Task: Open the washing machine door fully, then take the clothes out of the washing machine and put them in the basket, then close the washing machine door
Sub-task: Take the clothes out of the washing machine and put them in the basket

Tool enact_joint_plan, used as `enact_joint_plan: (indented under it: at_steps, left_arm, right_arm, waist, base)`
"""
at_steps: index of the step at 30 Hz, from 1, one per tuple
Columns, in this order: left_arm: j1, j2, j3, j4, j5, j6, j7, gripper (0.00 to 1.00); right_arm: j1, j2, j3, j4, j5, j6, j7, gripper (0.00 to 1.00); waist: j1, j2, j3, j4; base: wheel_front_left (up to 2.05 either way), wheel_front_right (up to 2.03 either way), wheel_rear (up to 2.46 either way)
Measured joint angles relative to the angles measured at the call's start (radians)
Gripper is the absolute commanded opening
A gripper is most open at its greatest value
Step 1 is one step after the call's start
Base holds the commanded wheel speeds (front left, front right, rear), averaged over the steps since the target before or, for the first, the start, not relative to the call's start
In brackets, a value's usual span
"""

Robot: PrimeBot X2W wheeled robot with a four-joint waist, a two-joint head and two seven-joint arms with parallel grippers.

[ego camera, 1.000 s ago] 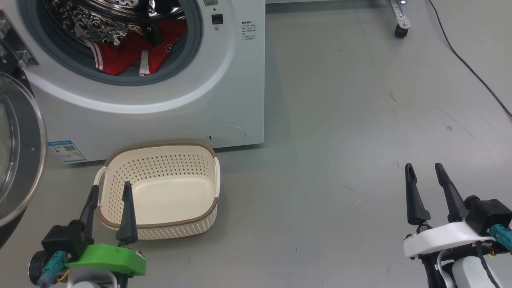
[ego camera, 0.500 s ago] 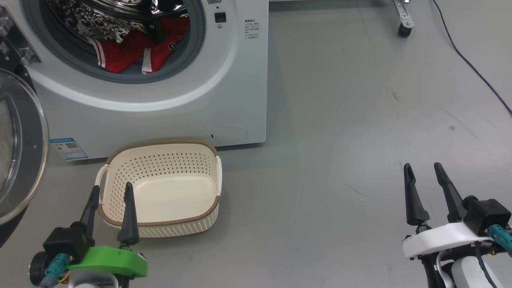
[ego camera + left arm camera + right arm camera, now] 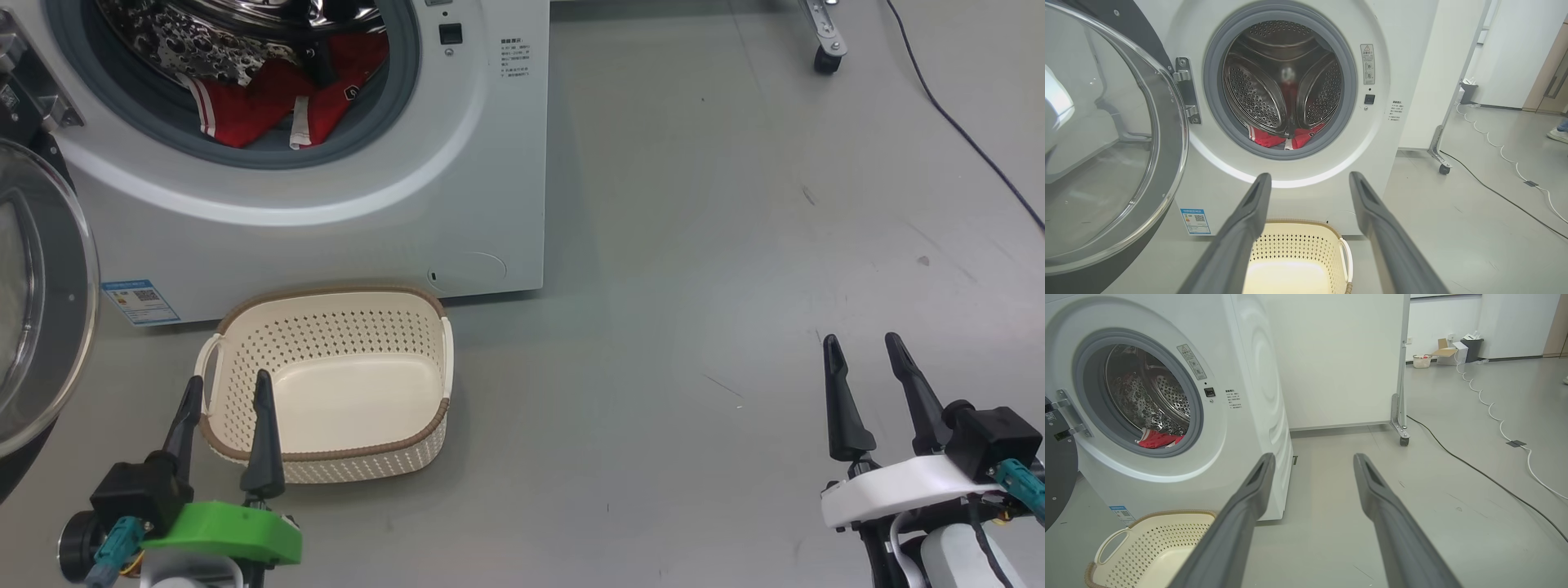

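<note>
The white washing machine [image 3: 343, 204] stands at the upper left with its round glass door [image 3: 37, 302] swung open to the left. Red clothes [image 3: 269, 102] with white trim lie at the drum's front lip, also visible as clothes [image 3: 1290, 139] in the left wrist view. An empty cream basket [image 3: 326, 327] with a brown rim sits on the floor before the machine. My left gripper [image 3: 227, 388] hovers open over the basket's near left rim, holding nothing. Far off at the lower right, my right gripper [image 3: 861, 347] is open above bare floor.
A black cable [image 3: 955, 131] runs across the grey floor at the upper right, near a castor wheel [image 3: 826, 61] of a white partition [image 3: 1339, 355]. A white cable [image 3: 1490, 412], a small bin and boxes lie far back by the wall.
The head camera has shifted slightly, so the machine and basket sit a little further right and higher in the picture. Both grippers keep their places and stay open.
</note>
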Motion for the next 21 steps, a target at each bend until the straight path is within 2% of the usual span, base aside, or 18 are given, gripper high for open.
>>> enact_joint_plan:
  at_steps: [21]
  left_arm:
    - [0.003, -0.002, -0.005, -0.015, 0.002, -0.004, 0.0, 1.0]
  right_arm:
    - [0.0, 0.0, 0.012, 0.002, -0.007, 0.0, 0.0, 1.0]
  waist:
    - [0.0, -0.0001, -0.01, -0.005]
  base:
    - [0.01, -0.01, 0.0]
